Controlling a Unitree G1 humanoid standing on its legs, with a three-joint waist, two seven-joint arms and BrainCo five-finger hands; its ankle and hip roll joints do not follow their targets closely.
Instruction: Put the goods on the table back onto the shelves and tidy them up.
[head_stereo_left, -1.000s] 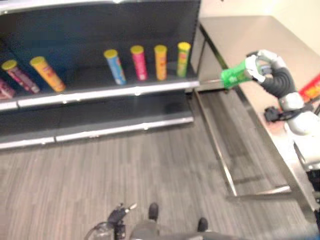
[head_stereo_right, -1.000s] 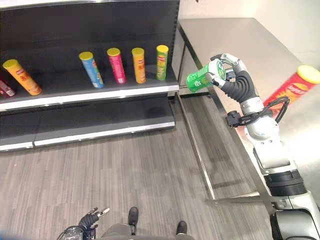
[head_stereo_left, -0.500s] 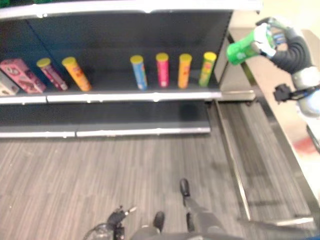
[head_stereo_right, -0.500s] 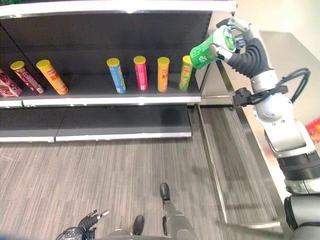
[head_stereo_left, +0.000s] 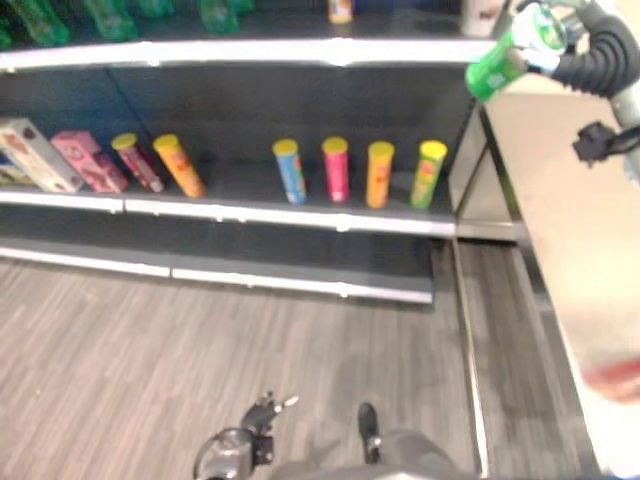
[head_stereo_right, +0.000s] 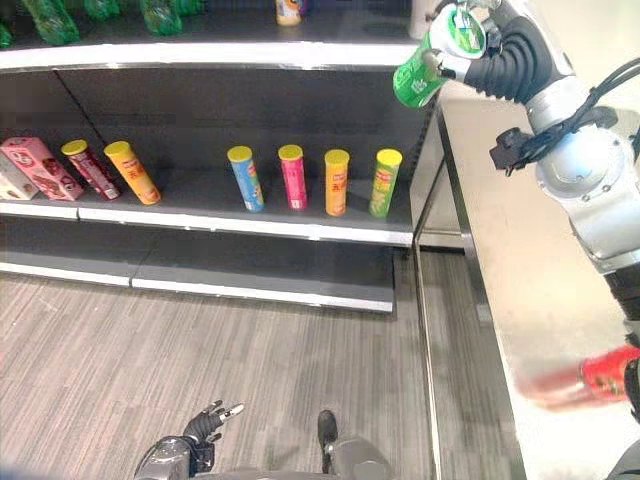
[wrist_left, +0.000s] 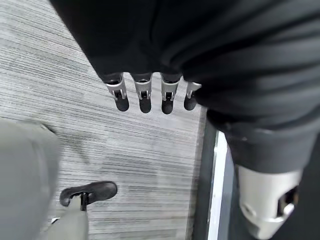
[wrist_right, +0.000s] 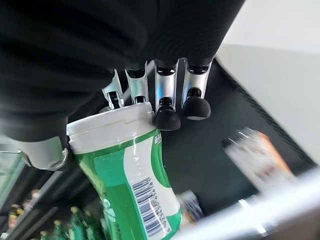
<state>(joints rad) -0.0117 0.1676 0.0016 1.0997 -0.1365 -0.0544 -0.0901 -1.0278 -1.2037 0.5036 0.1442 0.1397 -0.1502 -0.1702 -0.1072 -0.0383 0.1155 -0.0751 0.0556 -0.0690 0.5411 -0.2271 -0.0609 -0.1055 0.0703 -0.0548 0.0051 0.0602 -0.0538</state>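
Mid-carry, by the look of it: one item off the table and on the way to the shelves, not yet set down. Right hand (head_stereo_right: 490, 50) raised high beside the shelving unit's right end, fingers curled round the white-lidded top of a green canister (head_stereo_right: 430, 62), thumb on the far side, canister tilted with its base toward the upper shelf (head_stereo_right: 210, 52). Seen close in the right wrist view: green canister (wrist_right: 130, 175) clamped under the dark-tipped fingers (wrist_right: 167, 112), held in the air, touching no shelf. Left hand (head_stereo_right: 205, 425) low near the floor, fingers loose and straight, empty, idle. On the middle shelf (head_stereo_left: 300, 212): four upright tubes in a row — blue (head_stereo_left: 290, 170), pink (head_stereo_left: 336, 168), orange (head_stereo_left: 379, 172), green-yellow (head_stereo_left: 430, 173) — with two more tubes leaning further left and boxes beyond them. Green bottles (head_stereo_right: 60, 15) along the upper shelf. Red can (head_stereo_right: 590, 380) standing on the steel table (head_stereo_right: 520, 260), left for later. Next, most likely: reach further over the upper shelf's edge toward a free stretch, bring the canister upright, lower it until the base rests, then let go; care needed not to knock what already stands up there. Against half a second ago: whole view swung upward and leftward, so more of the upper shelf and the boxes at far left now in sight; right hand higher against the shelving, from level with the middle shelf's back panel to level with the upper shelf's front edge; grip on the canister unchanged.
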